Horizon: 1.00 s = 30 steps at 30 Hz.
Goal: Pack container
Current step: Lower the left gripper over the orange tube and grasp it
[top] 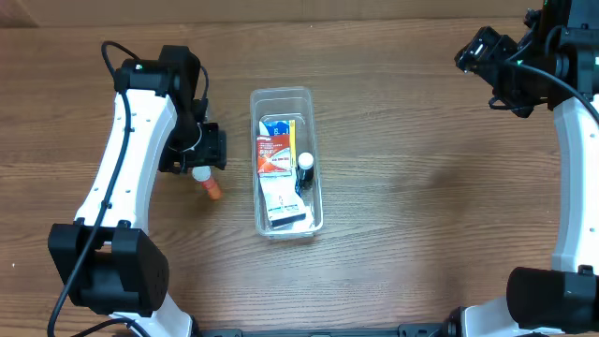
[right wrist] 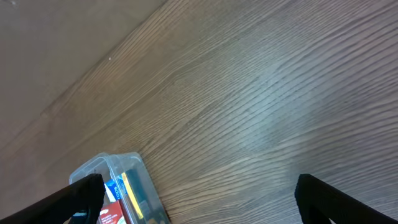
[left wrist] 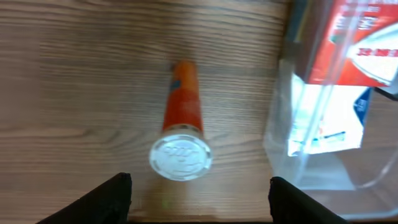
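The clear plastic container stands mid-table and holds packets and a small dark bottle with a white cap. It also shows in the left wrist view and the right wrist view. An orange tube with a white cap stands on the wood left of the container. My left gripper is open some way above the tube. My right gripper is open and empty, raised at the far right.
The table is brown wood. The left arm reaches in from the front left, the right arm from the right edge. Bare wood lies between the container and the right arm.
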Each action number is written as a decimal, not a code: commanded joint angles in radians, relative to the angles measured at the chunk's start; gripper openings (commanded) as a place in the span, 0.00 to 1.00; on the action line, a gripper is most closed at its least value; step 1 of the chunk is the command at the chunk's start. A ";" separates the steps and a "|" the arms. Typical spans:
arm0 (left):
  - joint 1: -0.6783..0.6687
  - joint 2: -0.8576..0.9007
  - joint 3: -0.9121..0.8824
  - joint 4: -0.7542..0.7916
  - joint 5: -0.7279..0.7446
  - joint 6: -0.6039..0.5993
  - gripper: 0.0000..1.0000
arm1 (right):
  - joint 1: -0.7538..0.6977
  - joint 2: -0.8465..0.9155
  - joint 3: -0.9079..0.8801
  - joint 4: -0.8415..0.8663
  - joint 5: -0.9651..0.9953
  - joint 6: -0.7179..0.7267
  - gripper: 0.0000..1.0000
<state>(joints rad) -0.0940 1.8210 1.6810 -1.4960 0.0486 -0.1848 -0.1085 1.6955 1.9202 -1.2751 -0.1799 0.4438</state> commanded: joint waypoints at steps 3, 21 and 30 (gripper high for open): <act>-0.004 0.011 -0.059 0.061 -0.097 -0.040 0.75 | 0.002 -0.010 0.003 0.005 -0.005 -0.006 1.00; -0.004 0.011 -0.156 0.174 -0.043 -0.020 0.48 | 0.002 -0.010 0.003 0.005 -0.005 -0.006 1.00; -0.005 0.011 -0.156 0.175 0.005 0.074 0.49 | 0.002 -0.010 0.003 0.005 -0.005 -0.006 1.00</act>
<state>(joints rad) -0.0940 1.8210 1.5375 -1.3190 0.0299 -0.1635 -0.1089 1.6955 1.9202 -1.2747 -0.1799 0.4438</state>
